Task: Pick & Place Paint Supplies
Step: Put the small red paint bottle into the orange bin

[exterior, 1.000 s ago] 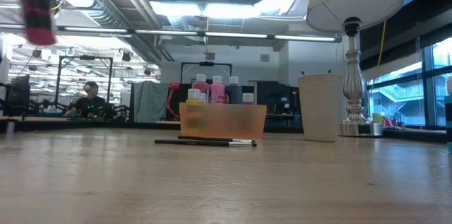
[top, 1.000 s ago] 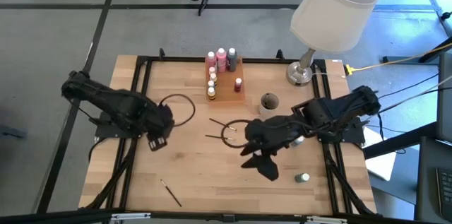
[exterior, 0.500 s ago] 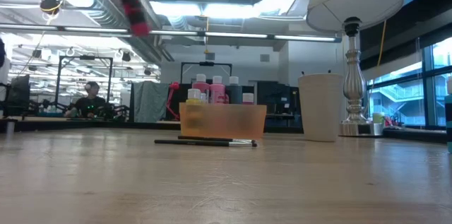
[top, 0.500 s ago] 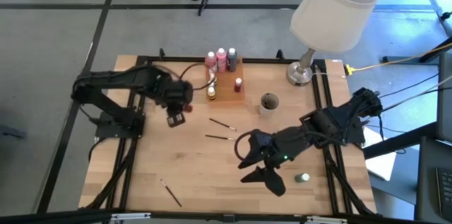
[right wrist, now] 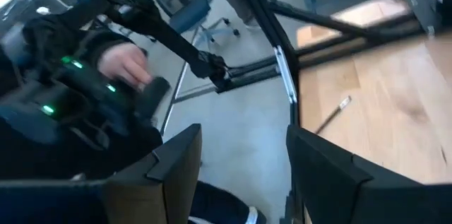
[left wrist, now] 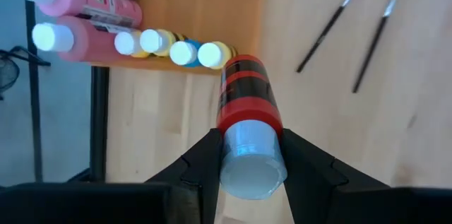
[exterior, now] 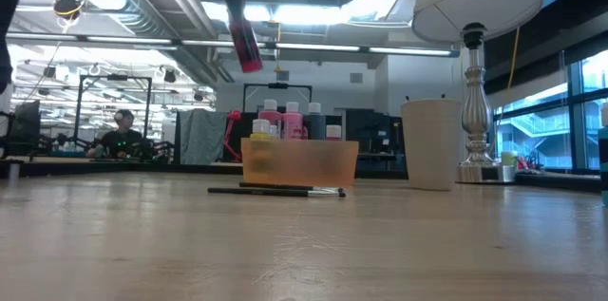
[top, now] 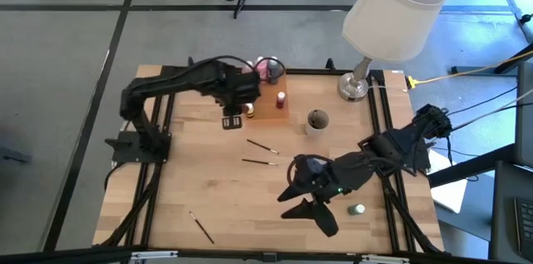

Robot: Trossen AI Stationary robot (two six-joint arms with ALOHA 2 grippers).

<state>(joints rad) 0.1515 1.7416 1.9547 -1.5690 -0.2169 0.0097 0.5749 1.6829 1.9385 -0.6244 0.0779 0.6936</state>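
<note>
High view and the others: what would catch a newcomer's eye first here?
The left pincer holds a red paint bottle in the air above the orange tray at the table's far edge, where pink bottles and smaller bottles already stand. A big white lamp looms over the far right corner. The right pincer hangs empty near the front right, by a green bottle.

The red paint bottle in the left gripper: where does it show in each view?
High view: the red paint bottle hangs in the left gripper, beside the orange tray.
Low view: upper middle, tilted, above the tray.
Left wrist view: centre, cap toward the camera, clamped between the fingers.
Right wrist view: not in it.
Shared landmark: the orange tray.
</note>
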